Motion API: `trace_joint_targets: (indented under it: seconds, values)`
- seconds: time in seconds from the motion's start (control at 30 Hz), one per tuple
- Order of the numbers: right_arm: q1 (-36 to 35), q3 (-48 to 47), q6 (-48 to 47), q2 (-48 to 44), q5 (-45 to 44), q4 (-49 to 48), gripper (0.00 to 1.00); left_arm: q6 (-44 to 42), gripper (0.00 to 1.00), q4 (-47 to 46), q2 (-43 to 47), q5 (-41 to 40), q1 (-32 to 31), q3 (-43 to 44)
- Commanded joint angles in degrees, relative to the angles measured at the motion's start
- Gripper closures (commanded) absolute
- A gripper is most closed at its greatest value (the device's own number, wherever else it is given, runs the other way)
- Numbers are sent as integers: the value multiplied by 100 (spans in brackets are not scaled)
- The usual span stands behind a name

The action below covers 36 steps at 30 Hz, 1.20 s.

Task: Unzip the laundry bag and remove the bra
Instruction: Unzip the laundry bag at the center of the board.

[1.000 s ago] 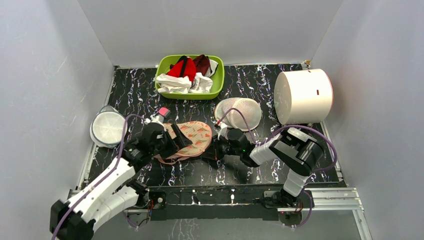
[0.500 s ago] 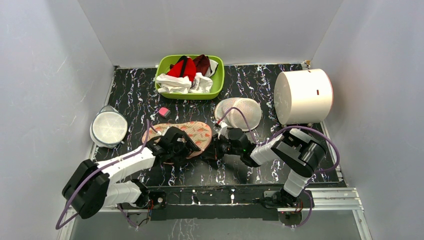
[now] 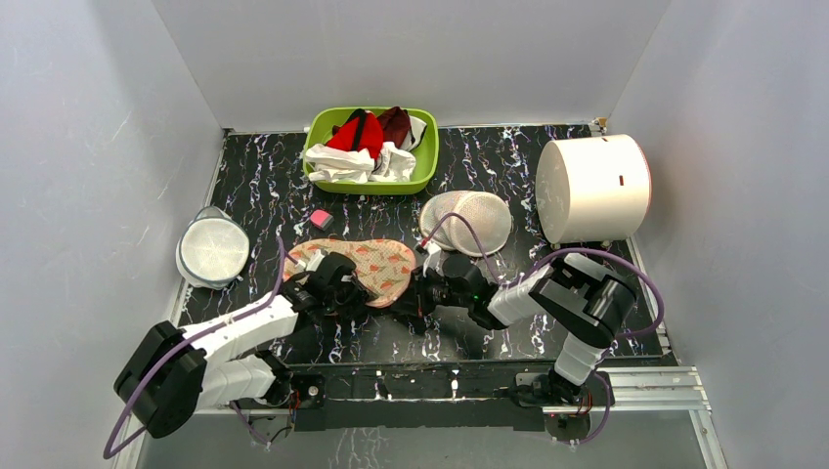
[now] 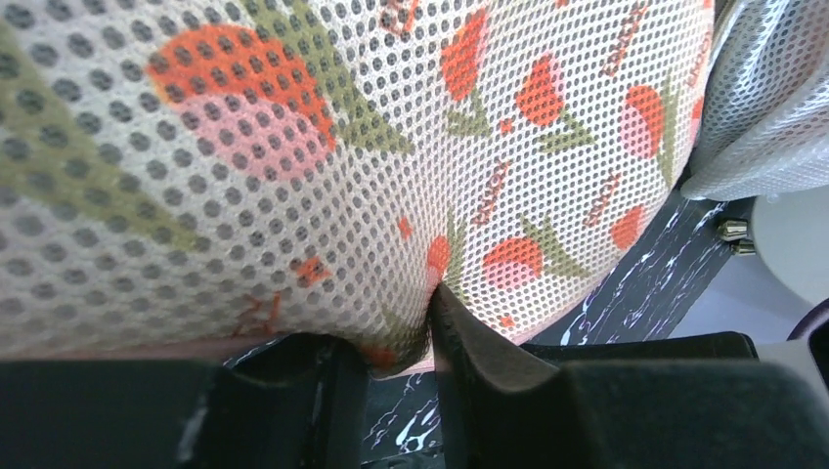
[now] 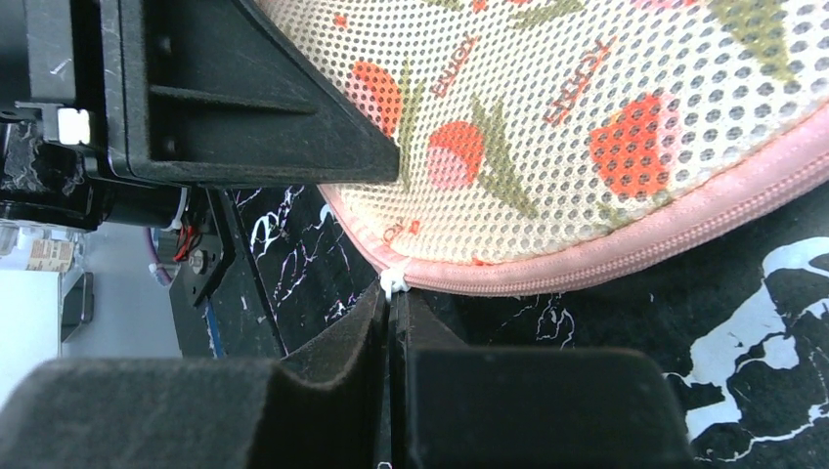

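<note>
The laundry bag (image 3: 360,260), peach mesh with a red-and-green floral print and pink zipper edging (image 5: 635,256), lies flat at the table's near middle. My left gripper (image 3: 362,292) reaches its near edge from the left. In the left wrist view the left gripper (image 4: 403,337) is closing on a bunched fold of the bag's rim (image 4: 391,220). My right gripper (image 3: 418,291) comes from the right. Its jaws (image 5: 391,298) are pressed together on the small white zipper pull (image 5: 393,282) at the bag's edge. The bra is hidden.
A green basin (image 3: 426,166) with red and white clothes stands at the back. Round white mesh domes (image 3: 469,219) lie right of the bag, another (image 3: 210,250) at the far left. A white drum (image 3: 594,188) lies on its side at the right. A small pink block (image 3: 320,219) lies behind the bag.
My left arm came down onto the bag's near edge, and its jaws are closing on the fabric. The right gripper stayed shut in place.
</note>
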<state>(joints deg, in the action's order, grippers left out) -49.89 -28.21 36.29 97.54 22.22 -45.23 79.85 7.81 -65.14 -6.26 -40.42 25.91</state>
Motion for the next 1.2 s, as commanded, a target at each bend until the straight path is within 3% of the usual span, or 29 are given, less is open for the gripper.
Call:
trace_joint_targets:
  seconds: [0.0, 0.23, 0.57, 0.73, 0.97, 1.17]
  values:
    - [-38, 111, -190, -217, -93, -149, 100, -101, 78, 111, 372, -286, -26, -174]
    - [110, 355, -439, -570, -229, 292, 100, -264, 100, 471, 933, -271, -10, -429]
    - [1055, 625, -1075, -1389, -279, 1369, 100, -1194, 100, 563, 1428, -90, 88, -531]
    - [1078, 651, -1346, -1726, -284, 1826, 100, -1877, 100, 776, 873, 116, 358, -142]
    - [1045, 773, -1161, -1832, 26, 1532, 100, -2375, 100, 1475, 207, -74, 590, 343]
    - [935, 911, -1023, -1755, 32, 1229, 100, -2403, 69, 1037, 762, 450, 592, 18]
